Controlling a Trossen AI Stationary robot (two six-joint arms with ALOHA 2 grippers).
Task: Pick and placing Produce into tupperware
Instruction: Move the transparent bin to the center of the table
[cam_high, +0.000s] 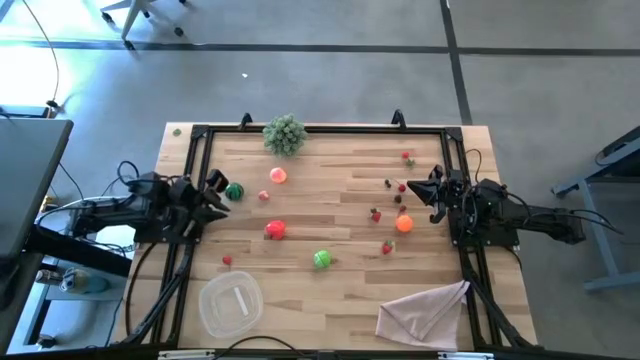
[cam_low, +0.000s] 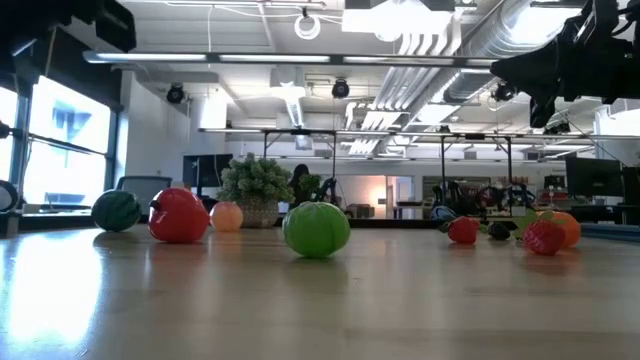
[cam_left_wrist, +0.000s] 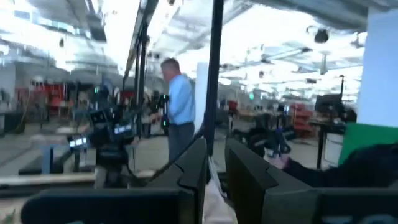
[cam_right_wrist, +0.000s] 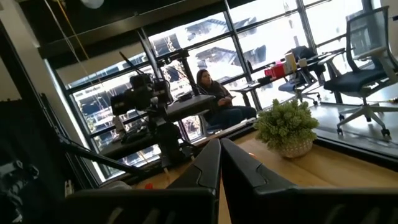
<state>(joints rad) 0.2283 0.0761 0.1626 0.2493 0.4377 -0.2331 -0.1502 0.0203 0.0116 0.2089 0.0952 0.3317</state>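
meanwhile, produce (cam_high: 275, 229) lies scattered outside tupperware (cam_high: 230, 304).

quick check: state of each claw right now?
Left claw: slightly open, empty, at the table's left edge.
Right claw: shut, empty, at the right edge.

Green ball (cam_low: 317, 229) centre; red pepper (cam_low: 179, 215), dark melon (cam_low: 116, 211) left.

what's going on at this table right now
Nothing is being handled yet. The left hand is moving at the table's left edge beside a dark green ball, and the right hand waits at the right edge, both empty. The produce lies scattered across the wood, and the tupperware sits empty near the front left corner.
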